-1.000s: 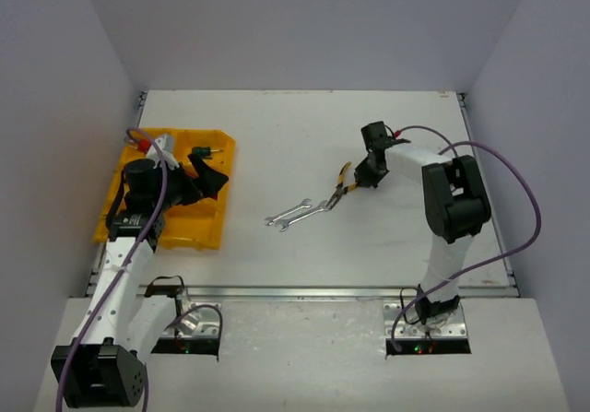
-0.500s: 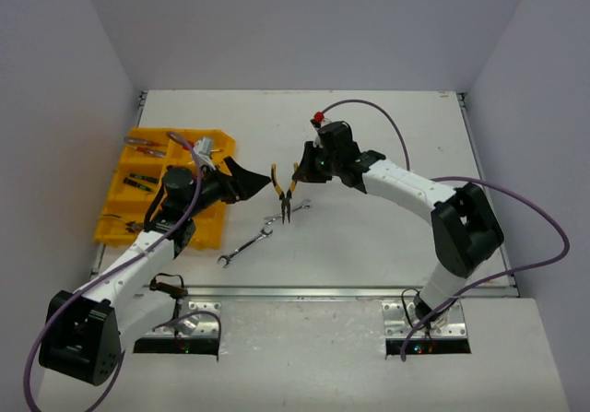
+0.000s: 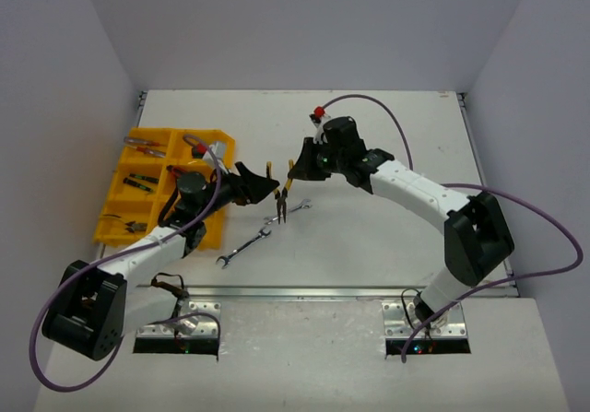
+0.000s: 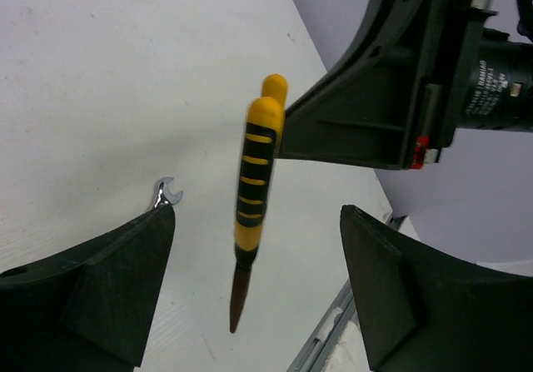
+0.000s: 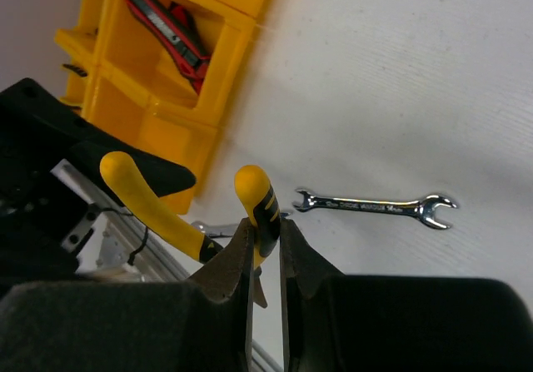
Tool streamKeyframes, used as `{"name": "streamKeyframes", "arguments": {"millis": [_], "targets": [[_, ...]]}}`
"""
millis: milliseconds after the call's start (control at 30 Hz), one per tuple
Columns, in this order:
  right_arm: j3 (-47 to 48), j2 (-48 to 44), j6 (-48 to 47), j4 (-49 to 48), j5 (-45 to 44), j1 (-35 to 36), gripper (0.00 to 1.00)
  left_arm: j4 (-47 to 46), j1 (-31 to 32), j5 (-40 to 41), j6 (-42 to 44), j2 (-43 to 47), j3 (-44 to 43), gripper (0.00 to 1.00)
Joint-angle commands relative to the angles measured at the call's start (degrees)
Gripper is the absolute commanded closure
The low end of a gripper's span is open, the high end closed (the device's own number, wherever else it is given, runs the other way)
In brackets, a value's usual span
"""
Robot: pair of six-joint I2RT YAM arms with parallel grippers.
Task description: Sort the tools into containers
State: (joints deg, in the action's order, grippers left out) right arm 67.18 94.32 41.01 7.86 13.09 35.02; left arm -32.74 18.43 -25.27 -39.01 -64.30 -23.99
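Centrally, yellow-black pliers [image 3: 282, 194] are held over the tabletop [image 3: 387, 246], one handle pinched in the right end effector [image 3: 293, 174]. The left end effector [image 3: 269, 187] is spread wide, its jaws flanking the handles without contact. The yellow tray [image 3: 208, 233] sits at the left edge. Two wrenches [image 3: 244, 248] lie nearer the front edge. Bare surface is seen to the right.

We see the left arm [image 3: 138, 253] and right arm [image 3: 406, 183] in white shells with black joints, black wedge fingers [image 4: 100, 297], a purple cable [image 3: 364, 97] each, and two red plugs [image 3: 319, 112].
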Motion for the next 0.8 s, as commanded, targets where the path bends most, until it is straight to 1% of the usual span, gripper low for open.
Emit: {"name": "streamKeyframes", "arguments": {"millis": [0, 67, 133, 167, 233, 267, 300, 333, 367, 433, 467, 500, 567, 600, 633, 667, 700, 733, 767], "targets": [[1.29, -5.90, 0.69, -4.26, 7.48, 0.58, 1.00, -7.16, 0.47, -0.88, 2.09, -1.72, -2.69, 0.38], [1.20, -6.61, 0.10, -4.13, 8.60, 0.86, 1.00, -7.17, 0.47, -1.36, 2.10, -2.60, -3.77, 0.59], [1.14, -7.22, -0.30, -3.79, 9.55, 1.00, 1.00, -7.57, 0.47, -1.89, 2.03, -2.74, -4.51, 0.70], [1.11, -7.41, -0.51, -3.73, 10.01, 1.07, 1.00, -7.84, 0.47, -2.26, 2.01, -2.72, -4.81, 0.72], [1.24, -7.57, -0.80, -3.30, 10.85, 1.23, 1.00, -9.06, 0.51, -3.61, 1.79, -2.46, -5.14, 0.72], [1.23, -7.57, -0.88, -3.26, 11.24, 1.31, 1.00, -9.81, 0.56, -4.35, 1.69, -2.25, -5.27, 0.77], [1.11, -7.57, -0.93, -3.39, 11.79, 1.37, 1.00, -10.60, 0.56, -5.15, 1.57, -1.88, -5.46, 0.87], [1.03, -7.49, -0.76, -3.65, 11.96, 1.37, 1.00, -10.86, 0.74, -5.51, 1.49, -1.70, -5.64, 0.95], [1.03, -7.55, -0.76, -3.89, 12.02, 1.37, 1.00, -10.98, 0.86, -5.87, 1.61, -1.46, -5.76, 0.99], [1.10, -7.50, -0.80, -4.09, 11.66, 1.37, 1.00, -12.21, 1.03, -6.60, 1.49, -0.99, -5.64, 1.00], [1.30, -7.40, -0.82, -3.80, 11.09, 1.34, 0.97, -11.53, 1.08, -5.77, 1.44, -0.62, -5.57, 1.00], [1.57, -7.52, -0.72, -2.94, 9.25, 1.20, 0.82, -8.18, 1.08, -3.26, 1.78, -0.09, -5.94, 1.00], [1.63, -8.49, -0.37, -0.54, 5.43, 0.57, 0.32, 2.34, 1.08, 2.81, 3.31, 1.44, -8.17, 1.00], [0.82, -9.63, 0.01, -0.15, 3.40, -0.24, 0.11, 8.46, 1.02, 10.96, 4.02, 2.21, -9.75, 1.00], [-0.29, -11.16, 0.31, 0.01, 1.90, -1.46, 0.01, 13.31, 0.93, 16.66, 4.52, 3.05, -11.74, 1.00], [-1.56, -12.88, 0.54, -0.04, 1.12, -2.93, 0.01, 18.11, 0.57, 21.46, 4.60, 3.87, -13.90, 1.00], [-2.44, -13.80, 0.73, -0.02, 0.93, -4.01, 0.01, 24.24, -0.14, 28.10, 4.21, 4.40, -15.41, 1.00], [-3.44, -14.64, 0.64, 0.18, 0.61, -5.29, 0.01, 27.16, -1.06, 30.29, 3.63, 4.92, -17.19, 1.00], [-4.71, -17.64, 0.30, 0.67, -0.09, -6.93, 0.01, 37.62, -4.41, 38.01, 1.51, 5.42, -19.75, 1.00]]}}
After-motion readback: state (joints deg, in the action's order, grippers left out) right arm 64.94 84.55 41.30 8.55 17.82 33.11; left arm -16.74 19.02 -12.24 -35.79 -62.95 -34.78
